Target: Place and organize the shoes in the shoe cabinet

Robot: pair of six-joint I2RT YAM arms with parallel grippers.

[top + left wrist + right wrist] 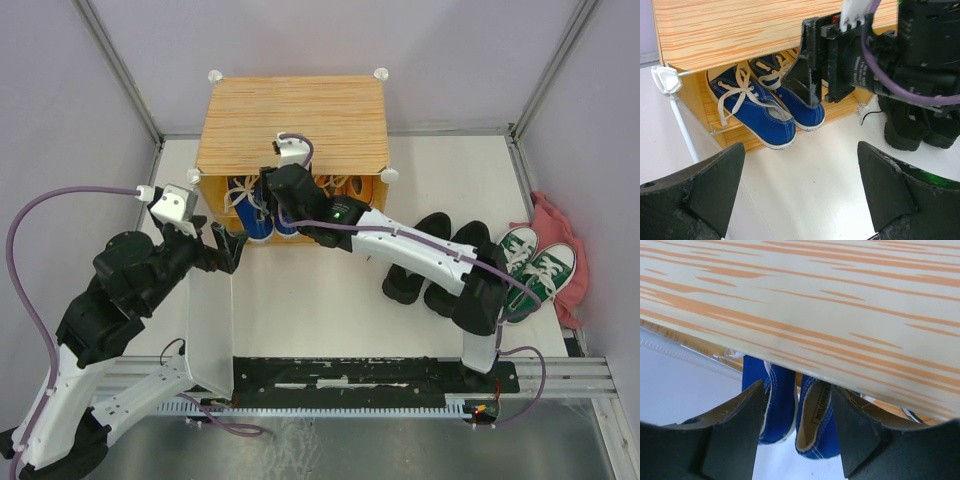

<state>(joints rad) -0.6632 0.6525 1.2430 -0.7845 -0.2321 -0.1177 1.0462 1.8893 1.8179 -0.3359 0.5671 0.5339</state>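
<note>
Nothing is read with certainty. Between the right jaws, a dark word is printed on the insole [813,412] of a blue shoe [816,437], blurred. Faint white lettering on the black housing [860,65] behind those jaws is illegible.

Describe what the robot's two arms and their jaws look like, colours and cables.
Both the left arm and right arm mix black joint housings with white links. A lavender cable loops along each. The right arm shows a small green light. Jaws are black, wedge-shaped.

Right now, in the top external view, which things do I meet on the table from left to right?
open white cabinet door → blue sneakers → black ankle boots → green sneakers → pink cloth
</note>
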